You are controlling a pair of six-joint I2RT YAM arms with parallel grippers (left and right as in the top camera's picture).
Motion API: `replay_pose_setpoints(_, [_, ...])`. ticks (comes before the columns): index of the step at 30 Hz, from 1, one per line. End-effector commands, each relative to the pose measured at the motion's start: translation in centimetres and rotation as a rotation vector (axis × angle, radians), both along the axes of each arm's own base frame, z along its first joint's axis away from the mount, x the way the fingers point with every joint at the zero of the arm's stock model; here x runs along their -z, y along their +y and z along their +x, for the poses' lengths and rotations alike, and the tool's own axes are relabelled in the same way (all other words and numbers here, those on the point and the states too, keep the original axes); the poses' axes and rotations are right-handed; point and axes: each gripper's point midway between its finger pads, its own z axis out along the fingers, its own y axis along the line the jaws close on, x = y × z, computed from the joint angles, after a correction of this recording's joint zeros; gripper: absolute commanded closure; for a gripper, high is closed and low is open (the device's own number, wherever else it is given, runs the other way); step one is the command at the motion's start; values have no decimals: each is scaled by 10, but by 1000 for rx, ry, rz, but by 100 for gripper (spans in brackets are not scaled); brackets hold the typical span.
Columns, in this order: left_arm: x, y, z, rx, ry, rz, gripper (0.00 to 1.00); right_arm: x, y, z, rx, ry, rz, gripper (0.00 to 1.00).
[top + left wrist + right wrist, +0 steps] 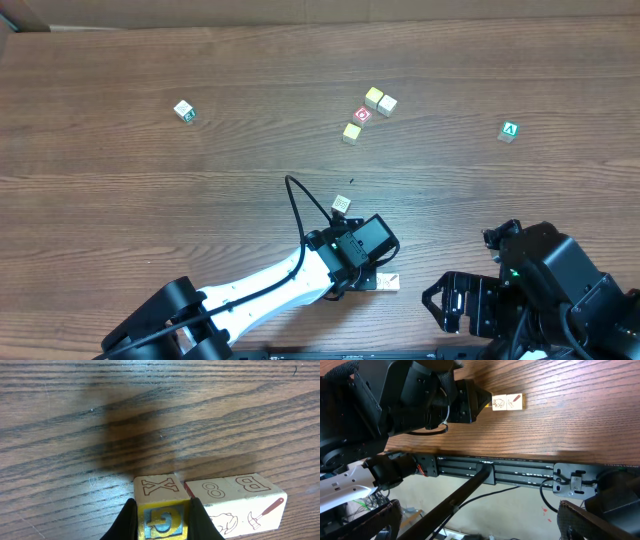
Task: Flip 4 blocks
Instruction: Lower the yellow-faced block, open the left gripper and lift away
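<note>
The yellow-faced block (pixel 161 491), near the counter's (pixel 150 410) front edge and just beside 2 pale blocks (pixel 235 500), is pinched by the nearly closed left fingers (pixel 124 522). It should be lifted clear before being turned, so that the neighbours are spared. The right fingers (pixel 592 520) are spread wide and hold nothing.

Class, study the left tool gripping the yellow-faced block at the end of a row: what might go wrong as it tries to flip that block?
1. The yellow-faced block, clamped in the left tool, appears to touch the 8 block. Turning it may drag or tip that neighbour.
2. The row lies fairly near the table edge, so a knocked block could perhaps fall off.
</note>
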Motion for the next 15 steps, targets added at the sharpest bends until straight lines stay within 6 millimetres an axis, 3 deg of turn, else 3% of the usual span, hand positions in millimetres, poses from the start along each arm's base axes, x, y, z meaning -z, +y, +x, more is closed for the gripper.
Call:
replay_pose_setpoints(1, [-1, 1, -3, -7, 7, -8, 88, -8, 1, 0, -8, -23, 22, 0])
replay_pose_setpoints(5, [-1, 1, -3, -7, 7, -8, 76, -8, 1, 0, -8, -23, 22, 0])
replay_pose_setpoints(15, [-1, 1, -2, 7, 2, -6, 66, -8, 1, 0, -11, -24, 22, 0])
